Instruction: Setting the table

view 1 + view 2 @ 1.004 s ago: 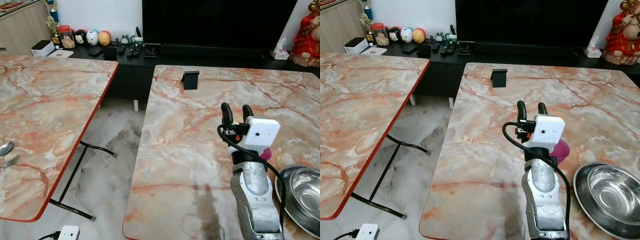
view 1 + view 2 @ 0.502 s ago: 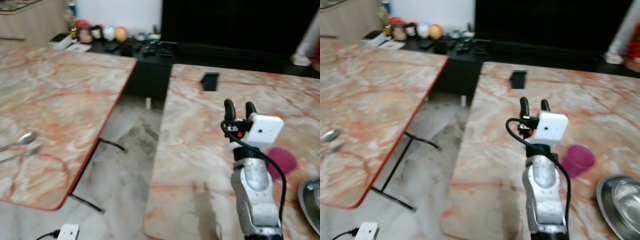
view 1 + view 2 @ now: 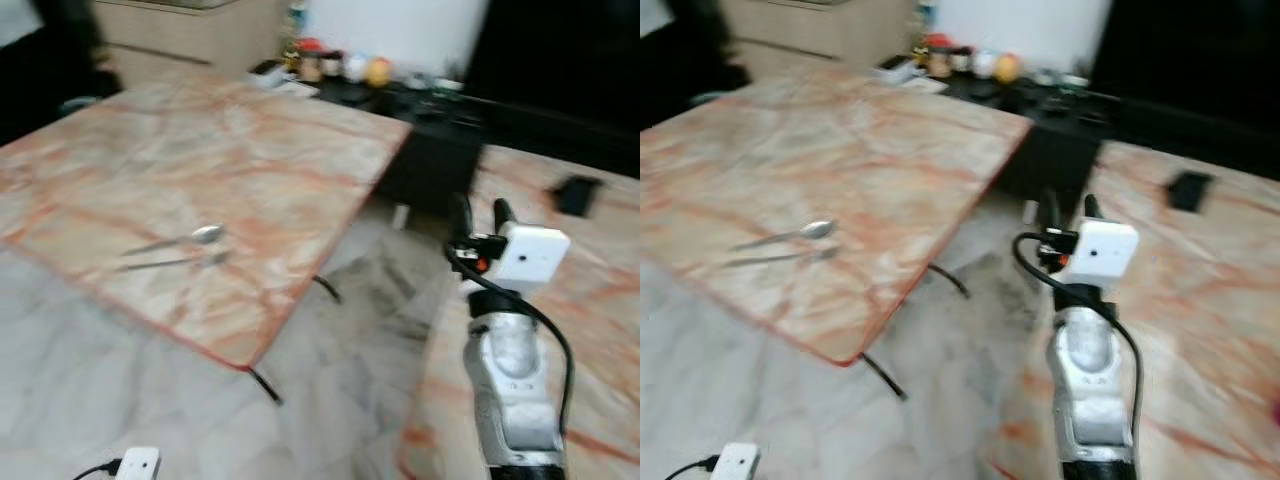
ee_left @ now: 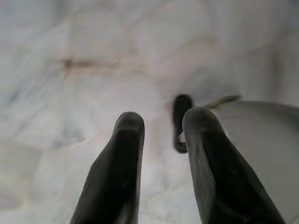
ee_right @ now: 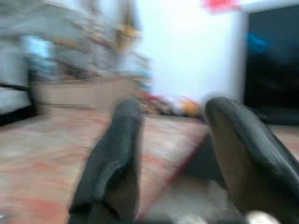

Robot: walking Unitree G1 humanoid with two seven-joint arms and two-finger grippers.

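Left eye view, blurred as if the robot is turning, takes in two marble-patterned tables: one surface (image 3: 230, 170) spreads across the upper left and middle of the frame, the other surface (image 3: 590, 290) runs down the right edge, with pale floor (image 3: 130, 380) between and below them. On the first table, left of centre, lie a spoon (image 3: 176, 240) and just beneath it a fork (image 3: 170, 262), side by side and close together — the cutlery for the table setting, as I read it. The right gripper (image 3: 478, 212) stands raised in the lower right of the frame on its silver arm, jaws a little apart and holding nothing. The left gripper (image 4: 161, 135) hangs over the floor in its wrist view, jaws likewise parted and empty.

By my judgement the step in hand is travel toward the cutlery; next comes a steady stop beside that table, then a low, flat reach for the thin handles.

Much is smeared: small items on the dark cabinet (image 3: 440, 100) at the upper right are only coloured blobs, a dark object (image 3: 578, 193) on the right table cannot be identified, and a white plug-like thing (image 3: 138, 464) at the bottom left is cut off.
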